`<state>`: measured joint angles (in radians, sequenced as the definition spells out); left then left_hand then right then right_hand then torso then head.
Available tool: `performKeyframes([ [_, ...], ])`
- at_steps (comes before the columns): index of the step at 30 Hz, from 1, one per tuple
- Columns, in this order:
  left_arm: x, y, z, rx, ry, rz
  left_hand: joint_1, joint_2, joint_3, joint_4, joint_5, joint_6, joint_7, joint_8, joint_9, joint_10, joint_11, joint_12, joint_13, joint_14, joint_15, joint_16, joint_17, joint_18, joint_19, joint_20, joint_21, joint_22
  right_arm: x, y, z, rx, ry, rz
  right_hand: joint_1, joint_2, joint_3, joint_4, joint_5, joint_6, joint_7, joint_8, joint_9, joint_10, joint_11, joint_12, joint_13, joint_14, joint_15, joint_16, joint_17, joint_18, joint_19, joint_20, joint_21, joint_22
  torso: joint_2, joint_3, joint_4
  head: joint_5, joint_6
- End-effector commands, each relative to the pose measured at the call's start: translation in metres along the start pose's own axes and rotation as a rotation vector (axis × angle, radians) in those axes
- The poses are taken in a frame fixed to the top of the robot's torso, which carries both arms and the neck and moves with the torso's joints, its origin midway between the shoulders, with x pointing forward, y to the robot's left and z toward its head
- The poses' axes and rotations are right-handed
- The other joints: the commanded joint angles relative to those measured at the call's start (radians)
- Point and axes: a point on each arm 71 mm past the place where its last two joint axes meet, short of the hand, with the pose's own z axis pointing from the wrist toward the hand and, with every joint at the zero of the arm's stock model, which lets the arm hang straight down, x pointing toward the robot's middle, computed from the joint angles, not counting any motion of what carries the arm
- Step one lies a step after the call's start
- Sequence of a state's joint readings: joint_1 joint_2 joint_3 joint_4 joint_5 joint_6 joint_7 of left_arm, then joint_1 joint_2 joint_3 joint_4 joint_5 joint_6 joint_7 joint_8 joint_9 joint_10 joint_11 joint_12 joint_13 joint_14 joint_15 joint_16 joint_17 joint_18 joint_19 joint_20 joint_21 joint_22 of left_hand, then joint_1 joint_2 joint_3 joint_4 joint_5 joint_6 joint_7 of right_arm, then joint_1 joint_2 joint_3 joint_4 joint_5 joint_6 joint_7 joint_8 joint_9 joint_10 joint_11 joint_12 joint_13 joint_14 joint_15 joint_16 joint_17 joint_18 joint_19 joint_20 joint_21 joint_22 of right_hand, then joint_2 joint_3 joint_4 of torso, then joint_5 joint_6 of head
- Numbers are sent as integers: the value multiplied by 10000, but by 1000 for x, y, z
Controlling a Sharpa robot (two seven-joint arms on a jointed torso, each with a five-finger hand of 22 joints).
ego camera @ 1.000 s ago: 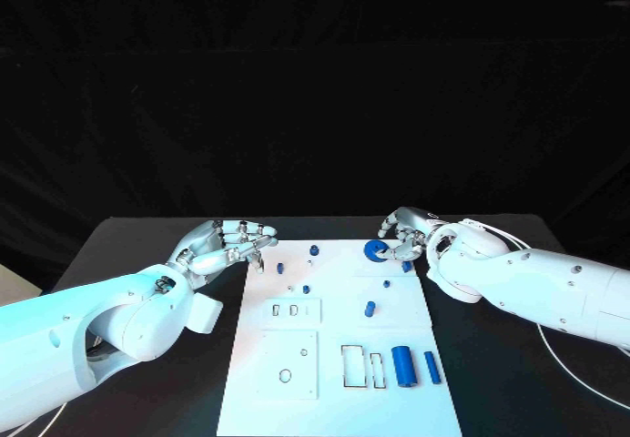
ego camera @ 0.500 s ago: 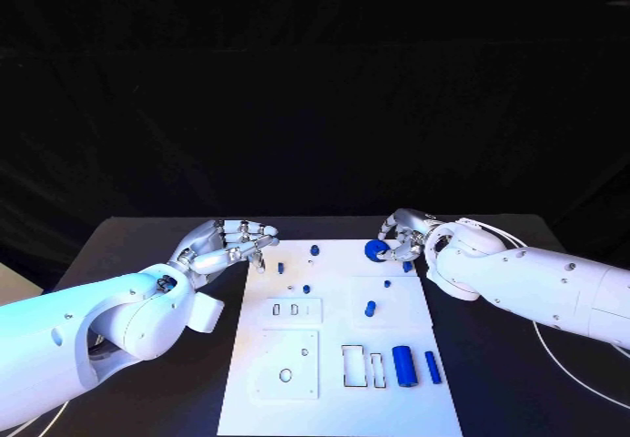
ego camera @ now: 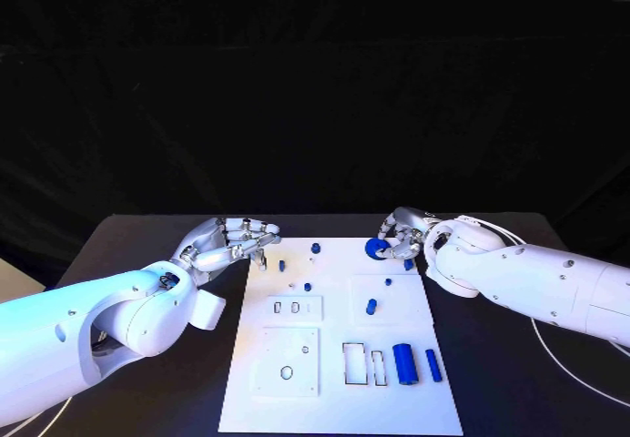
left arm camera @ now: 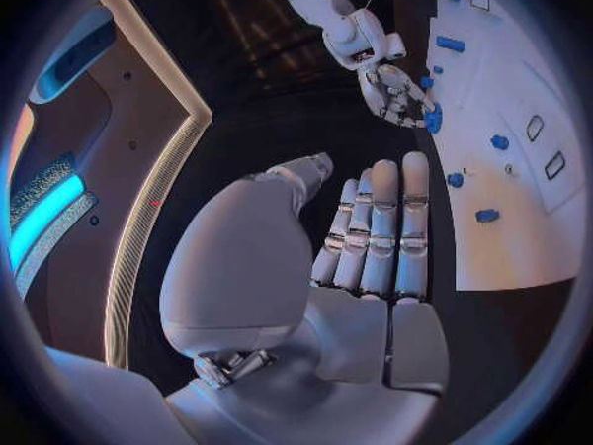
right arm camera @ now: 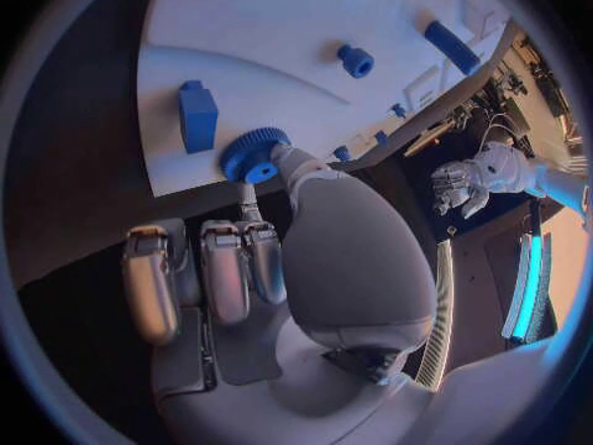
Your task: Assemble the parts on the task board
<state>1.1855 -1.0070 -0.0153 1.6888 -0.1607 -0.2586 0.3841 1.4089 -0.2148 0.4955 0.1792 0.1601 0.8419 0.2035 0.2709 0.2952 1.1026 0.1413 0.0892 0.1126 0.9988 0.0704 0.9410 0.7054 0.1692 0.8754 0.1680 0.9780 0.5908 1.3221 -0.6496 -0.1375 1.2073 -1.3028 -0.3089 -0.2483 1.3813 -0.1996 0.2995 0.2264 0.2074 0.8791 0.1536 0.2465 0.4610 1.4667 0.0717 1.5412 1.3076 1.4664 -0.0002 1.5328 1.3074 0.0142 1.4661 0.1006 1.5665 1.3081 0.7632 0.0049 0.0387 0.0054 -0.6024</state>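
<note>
My head camera looks down on the task board; each wrist camera sits close behind its own hand, sharing the board's far end.

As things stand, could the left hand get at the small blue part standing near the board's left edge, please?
Probably yes. The left hand hovers beside the task board with nothing in it, and the small blue part stands just past its fingertips with nothing between them. The right hand is busy at the blue gear on the far side.

Two white, smooth, rounded arm shells with small dark screw dots. Left hand and right hand: silver metal, segmented fingers. Thin white cable loops along the right arm, right of the task board.
</note>
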Motion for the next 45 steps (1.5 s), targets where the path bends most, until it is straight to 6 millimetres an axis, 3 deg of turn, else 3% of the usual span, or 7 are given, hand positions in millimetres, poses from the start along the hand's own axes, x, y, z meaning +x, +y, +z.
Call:
performKeyframes([
  [1,2,-1,1,63,181,-78,41,36,51,0,-39,-40,-8,7,10,-66,-5,-57,8,-22,14,70,-15,142,-62,20,58,9,3,0,0,-120,190,-29,7,122,118,60,104,257,-42,70,0,820,-30,68,2384,816,-65,55,1550,-142,1047,14,43,2627,-5,3,-10,0,7],
  [10,2,-1,1,54,186,-79,41,36,51,0,-39,-40,-8,7,10,-66,-5,-57,8,-22,14,70,-15,142,-62,20,58,9,-2,7,-2,-464,-636,-129,71,116,384,70,439,602,-166,47,-68,907,-149,151,2477,821,-205,61,1572,-142,1047,-121,43,2627,-4,0,10,-1,40],
  [11,2,-1,1,53,185,-79,41,36,51,0,-39,-40,-8,7,10,-66,-5,-57,8,-22,14,70,-15,142,-62,20,58,9,-3,9,-2,-544,-804,-137,-45,81,350,143,106,619,-162,25,-83,894,-148,137,2462,821,-199,60,1571,-142,1047,-131,43,2627,-3,0,7,4,42],
  [13,2,-1,1,50,180,-76,54,42,66,-12,-42,-42,-5,8,19,-68,-3,-57,10,-24,14,80,-23,142,-77,20,87,27,-4,13,-4,-714,-1089,-172,-67,76,373,165,-124,633,-168,-18,-110,900,-156,141,2468,826,-208,67,1591,-142,1047,-140,43,2627,-7,0,2,15,47],
  [24,1,0,1,39,157,-65,54,42,66,-12,-42,-42,-5,8,19,-68,-3,-57,10,-24,14,80,-23,142,-77,20,87,27,-8,60,-17,-2123,-1977,-462,-1,59,426,123,-100,676,-189,-39,-126,928,-174,171,2500,834,-218,78,1628,-142,1047,-148,43,2627,-15,-1,3,8,77],
  [33,2,0,2,54,219,-91,70,47,81,-25,-41,-43,-2,9,26,-69,-2,-57,11,-26,14,87,-30,143,-88,20,108,39,6,107,-21,-3146,-2275,-802,108,36,517,45,4,692,-195,-87,-154,927,-186,168,2498,838,-222,83,1642,-142,1047,-157,43,2627,3,1,8,87,74],
  [45,6,0,4,102,372,-149,5,-12,49,-7,-48,-62,5,4,45,-72,7,-55,17,-39,27,105,-50,139,-133,28,160,73,38,132,-15,-3395,-1578,-1032,176,22,628,-16,139,705,-187,-150,-189,928,-182,167,2499,837,-218,82,1635,-142,1047,-158,43,2627,20,-1,26,83,92],
])
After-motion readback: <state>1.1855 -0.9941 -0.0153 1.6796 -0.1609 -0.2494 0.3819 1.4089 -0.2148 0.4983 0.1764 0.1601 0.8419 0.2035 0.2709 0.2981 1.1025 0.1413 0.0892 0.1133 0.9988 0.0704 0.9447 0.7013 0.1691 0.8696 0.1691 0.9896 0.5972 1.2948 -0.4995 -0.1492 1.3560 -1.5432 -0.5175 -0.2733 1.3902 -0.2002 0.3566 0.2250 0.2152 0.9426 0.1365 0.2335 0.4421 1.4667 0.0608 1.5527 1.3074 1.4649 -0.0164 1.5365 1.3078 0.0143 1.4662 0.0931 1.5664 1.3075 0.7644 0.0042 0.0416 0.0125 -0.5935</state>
